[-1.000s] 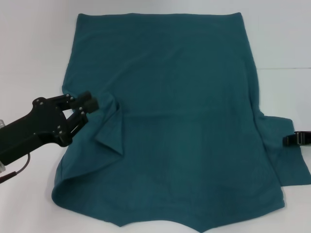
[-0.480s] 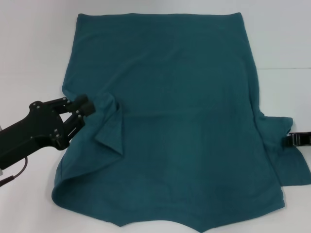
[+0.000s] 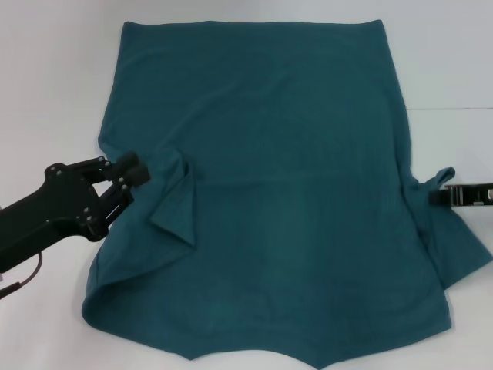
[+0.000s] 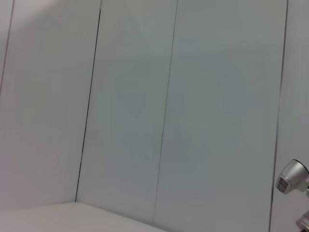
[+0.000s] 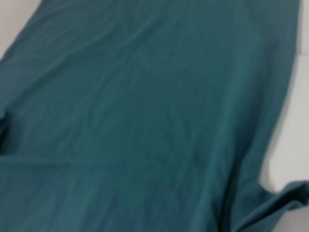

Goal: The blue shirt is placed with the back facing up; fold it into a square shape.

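The blue shirt (image 3: 285, 177) lies flat on the white table (image 3: 54, 85), plain back up, hem at the far end. Its left sleeve (image 3: 176, 204) is folded inward onto the body. My left gripper (image 3: 129, 179) is just outside the shirt's left edge, beside that folded sleeve, open and empty. My right gripper (image 3: 441, 196) comes in from the right edge of the head view and is shut on the right sleeve (image 3: 462, 247), whose edge is drawn up into a peak. The right wrist view shows the shirt (image 5: 145, 121) close up.
Bare white table shows left, right and beyond the shirt. A seam line (image 3: 451, 109) runs across the table at the right. The left wrist view shows only pale wall panels (image 4: 130, 116) and a small metal fitting (image 4: 292, 176).
My left gripper has drawn back a little to the left, away from the folded sleeve. My right gripper has moved inward and up, pulling the right sleeve with it.
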